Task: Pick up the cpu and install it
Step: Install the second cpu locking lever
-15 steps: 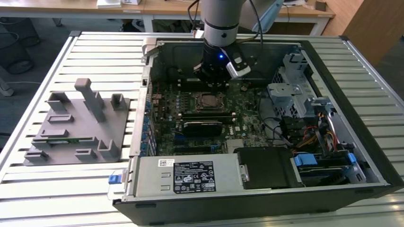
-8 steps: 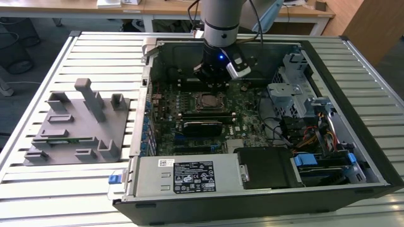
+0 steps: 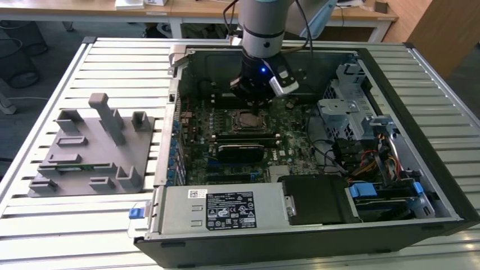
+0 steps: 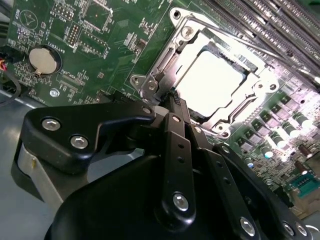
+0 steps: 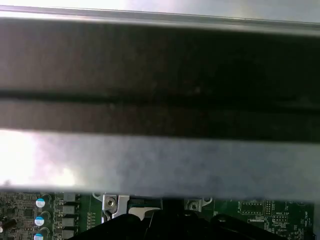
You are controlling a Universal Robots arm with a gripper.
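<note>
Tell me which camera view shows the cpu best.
The second wrist view: the cpu lies flat in its socket frame, its shiny top in plain sight just past the gripper. In the exterior view it is a small square below the arm. The first wrist view shows a pale sliver of it.

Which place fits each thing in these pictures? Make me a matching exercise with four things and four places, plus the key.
Things:
1. cpu
2. hand
3. grey rack
4. coin cell

Places:
A. on the slatted table, at the exterior view's left of the case
B. lying in the socket frame on the board
C. on the green board, apart from the socket
D. inside the open case, just at the socket's edge

Pairs: 1-B, 2-D, 3-A, 4-C
</note>
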